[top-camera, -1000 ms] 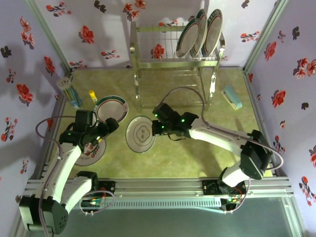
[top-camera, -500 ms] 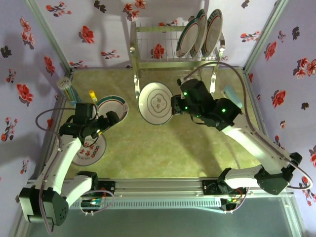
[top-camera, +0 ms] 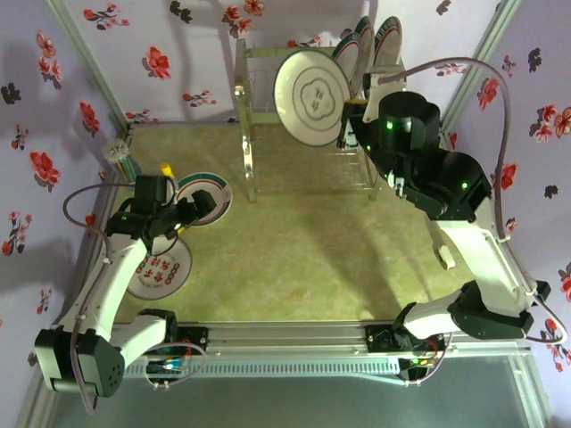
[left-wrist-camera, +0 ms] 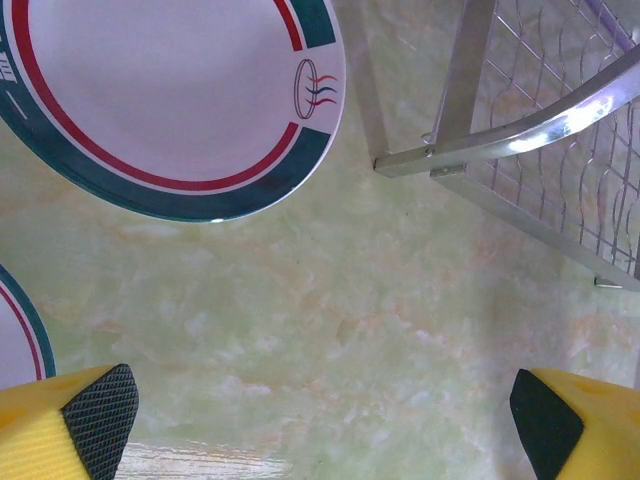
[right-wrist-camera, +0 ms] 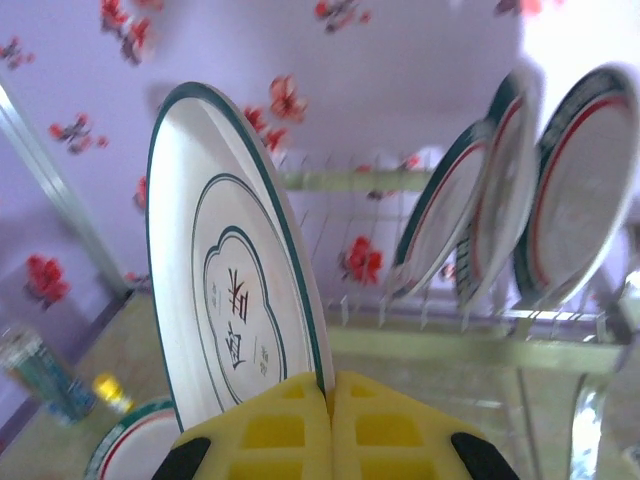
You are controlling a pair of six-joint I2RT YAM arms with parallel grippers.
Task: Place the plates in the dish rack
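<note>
Half masking the shiny metal wire dish rack (top-camera: pixel 248 152) at twelve o'clock with a dark-motif white round plate (top-camera: pixel 310 96), pinching its lower rim in the clamped right gripper (right-wrist-camera: pixel 330 405). Crowding three upright green-and-red banded plates (right-wrist-camera: pixel 500 200) at one o'clock, partly behind the right arm (top-camera: pixel 437 174). Hovering the wide-open left gripper (left-wrist-camera: pixel 320 425) over the table (left-wrist-camera: pixel 330 300) at nine o'clock, cropping a green-rimmed plate (left-wrist-camera: pixel 170 90) at the frame edge, tucking a red-patterned plate (top-camera: pixel 165 272) partly under the left arm (top-camera: pixel 107 290).

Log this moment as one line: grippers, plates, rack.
left gripper: open, over table near banded plate | right gripper: shut on motif plate, held up at dish rack | racked: three plates | also flat: red-patterned plate
</note>
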